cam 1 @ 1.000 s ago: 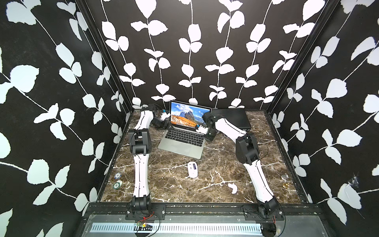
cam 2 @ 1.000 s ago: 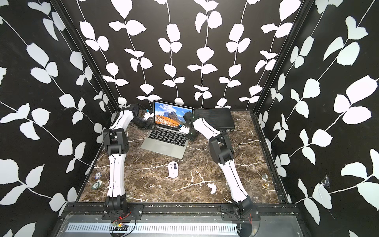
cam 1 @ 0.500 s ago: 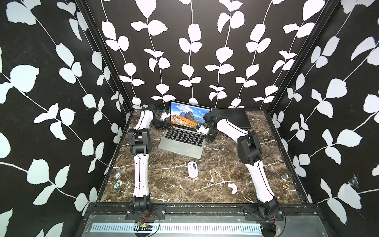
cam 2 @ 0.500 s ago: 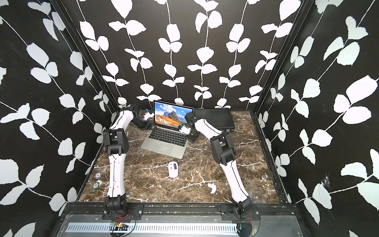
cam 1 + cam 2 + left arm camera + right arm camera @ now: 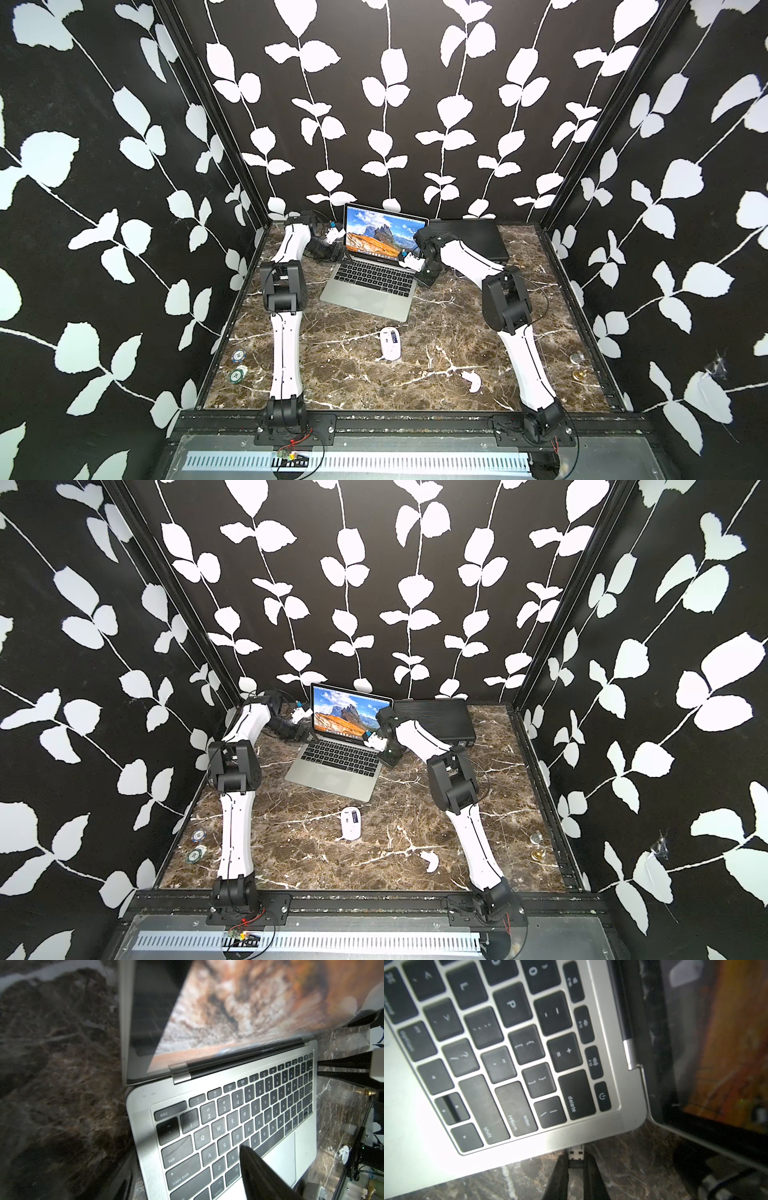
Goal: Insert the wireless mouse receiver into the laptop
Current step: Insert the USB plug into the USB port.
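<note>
Lower centre of right wrist view: right gripper (image 5: 576, 1160) pinches receiver (image 5: 576, 1152), long axis square to laptop (image 5: 591, 1132) side edge, metal tip meeting it; left gripper (image 5: 336, 248) wide, empty, opposite side

2 arms alike: left arm (image 5: 284, 353), right arm (image 5: 525, 361). Glossy white shell links, thin dark seam line down each. Chunky black elbow joints (image 5: 282, 291). Black base joints (image 5: 283, 412) on black plates (image 5: 328, 428) with small screws. Thin black cable (image 5: 542, 299) loops by right elbow; red wires (image 5: 301, 439) below left base. left gripper (image 5: 340, 252), right gripper (image 5: 576, 1157): white housing, small blue spot, black tapered fingers (image 5: 558, 1176).
</note>
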Robot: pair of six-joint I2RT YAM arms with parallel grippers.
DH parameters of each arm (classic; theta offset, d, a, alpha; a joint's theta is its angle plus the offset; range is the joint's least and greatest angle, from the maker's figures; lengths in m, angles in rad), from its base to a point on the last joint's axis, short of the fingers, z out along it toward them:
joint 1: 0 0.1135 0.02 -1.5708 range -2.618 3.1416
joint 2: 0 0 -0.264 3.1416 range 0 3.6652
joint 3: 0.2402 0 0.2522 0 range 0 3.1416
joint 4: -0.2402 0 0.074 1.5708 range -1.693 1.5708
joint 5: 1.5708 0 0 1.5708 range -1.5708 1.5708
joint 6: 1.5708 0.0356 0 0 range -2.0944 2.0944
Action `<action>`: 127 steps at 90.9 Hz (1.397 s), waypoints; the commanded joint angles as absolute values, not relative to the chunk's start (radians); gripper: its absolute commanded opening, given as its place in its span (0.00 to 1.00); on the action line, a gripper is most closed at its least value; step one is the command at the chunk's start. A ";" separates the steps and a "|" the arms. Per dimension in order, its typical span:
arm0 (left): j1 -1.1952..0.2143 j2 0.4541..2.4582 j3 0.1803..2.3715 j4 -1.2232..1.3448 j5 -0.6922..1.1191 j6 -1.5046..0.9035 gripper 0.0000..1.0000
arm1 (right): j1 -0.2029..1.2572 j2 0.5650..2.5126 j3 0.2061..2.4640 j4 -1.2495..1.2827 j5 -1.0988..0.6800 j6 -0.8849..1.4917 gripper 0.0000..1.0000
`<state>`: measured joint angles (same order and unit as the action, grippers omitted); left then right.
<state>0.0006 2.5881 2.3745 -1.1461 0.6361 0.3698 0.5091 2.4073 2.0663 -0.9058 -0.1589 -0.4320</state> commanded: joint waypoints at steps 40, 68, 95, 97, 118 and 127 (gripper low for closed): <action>-0.013 2.611 2.389 -1.181 0.670 0.393 0.78 | 0.503 2.363 2.063 -0.917 -0.168 -0.484 0.00; -0.013 2.614 2.389 -1.180 0.675 0.394 0.78 | 0.504 2.346 2.058 -0.910 -0.182 -0.508 0.00; -0.012 2.614 2.390 -1.178 0.680 0.393 0.78 | 0.503 2.344 2.064 -0.903 -0.174 -0.510 0.00; -0.013 2.615 2.390 -1.177 0.679 0.392 0.78 | 0.503 2.346 2.067 -0.903 -0.178 -0.511 0.00; -0.013 2.614 2.388 -1.182 0.681 0.398 0.78 | 0.503 2.401 2.127 -0.958 -0.176 -0.518 0.00; -0.014 2.615 2.388 -1.179 0.687 0.395 0.78 | 0.504 2.403 2.122 -0.946 -0.193 -0.516 0.00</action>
<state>0.0010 2.5908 2.3749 -1.1465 0.6540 0.3798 0.5060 2.3955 2.0884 -0.9455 -0.1677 -0.5068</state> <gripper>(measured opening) 0.782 0.138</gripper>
